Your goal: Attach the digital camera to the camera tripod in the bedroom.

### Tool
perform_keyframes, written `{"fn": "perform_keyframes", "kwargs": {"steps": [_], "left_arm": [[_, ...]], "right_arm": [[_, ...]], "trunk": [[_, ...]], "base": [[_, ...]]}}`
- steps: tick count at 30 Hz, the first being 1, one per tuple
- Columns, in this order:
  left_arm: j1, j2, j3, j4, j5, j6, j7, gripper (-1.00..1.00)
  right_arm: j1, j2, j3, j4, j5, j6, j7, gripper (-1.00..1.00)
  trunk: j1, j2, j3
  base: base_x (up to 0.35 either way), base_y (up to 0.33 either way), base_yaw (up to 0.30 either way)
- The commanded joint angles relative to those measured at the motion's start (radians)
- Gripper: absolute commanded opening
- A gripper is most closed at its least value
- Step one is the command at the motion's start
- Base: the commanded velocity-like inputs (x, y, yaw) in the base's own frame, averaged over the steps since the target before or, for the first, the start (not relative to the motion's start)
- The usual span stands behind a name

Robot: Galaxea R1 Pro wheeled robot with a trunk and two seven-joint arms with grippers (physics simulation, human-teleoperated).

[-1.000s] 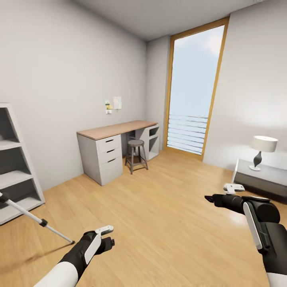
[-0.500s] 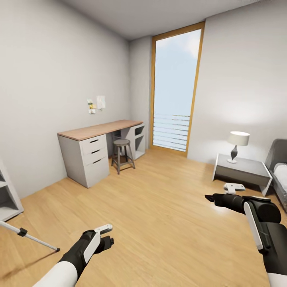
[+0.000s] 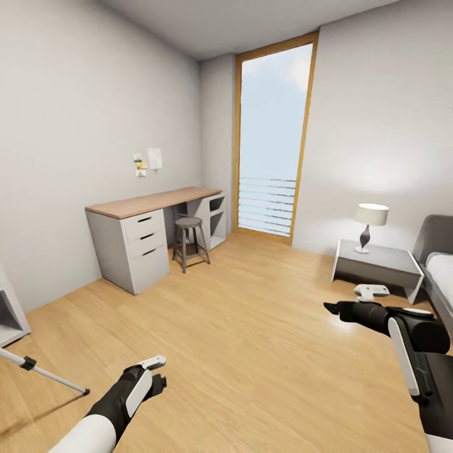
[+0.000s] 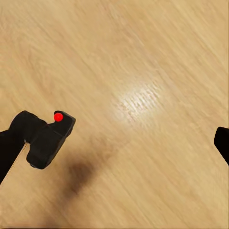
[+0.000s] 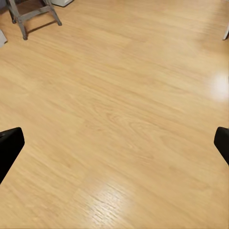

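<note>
Room: light wood floor [image 3: 251, 327], pale grey walls.
Silver tripod leg [image 3: 44, 372]: slanting down toward its black foot.
Small black camera [image 4: 45, 138]: against the left jaws; grip unclear.
Right jaws: wide.

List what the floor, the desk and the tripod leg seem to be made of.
Floor: light wood planks, satin finish; grain lines and a soft glare patch show. Desk: wood-look top over matte grey painted drawers, probably laminate or board. Tripod leg: likely metal, a thin silvery tube with black joints, perhaps plastic or rubber.
</note>
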Motion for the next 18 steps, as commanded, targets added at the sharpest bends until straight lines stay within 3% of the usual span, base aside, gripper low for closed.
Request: {"fn": "perform_keyframes", "kwargs": {"steps": [1,11,15,18], "left_arm": [[0.002,0.001,0.002,-0.003,0.011,0.002,0.010,1.00],[0.029,0.006,0.002,-0.058,0.014,0.010,0.017,1.00],[0.094,0.012,0.001,-0.191,0.010,0.055,0.017,1.00],[0.153,0.034,0.000,-0.317,0.013,0.117,0.017,1.00]], "right_arm": [[0.001,0.000,0.000,-0.002,-0.001,0.005,0.002,1.00],[0.013,0.001,0.015,-0.008,-0.001,0.005,0.003,1.00],[0.015,0.001,0.023,-0.008,0.000,0.005,0.003,1.00],[0.016,0.001,0.032,-0.009,0.000,0.005,0.003,1.00]], "trunk": [[0.004,-0.008,-0.004],[0.042,-0.078,-0.036],[0.057,-0.106,-0.048],[0.061,-0.113,-0.051]], "base": [[0.000,0.000,-0.007],[0.000,0.000,-0.003],[0.000,0.000,0.000],[0.000,0.000,0.000]]}}
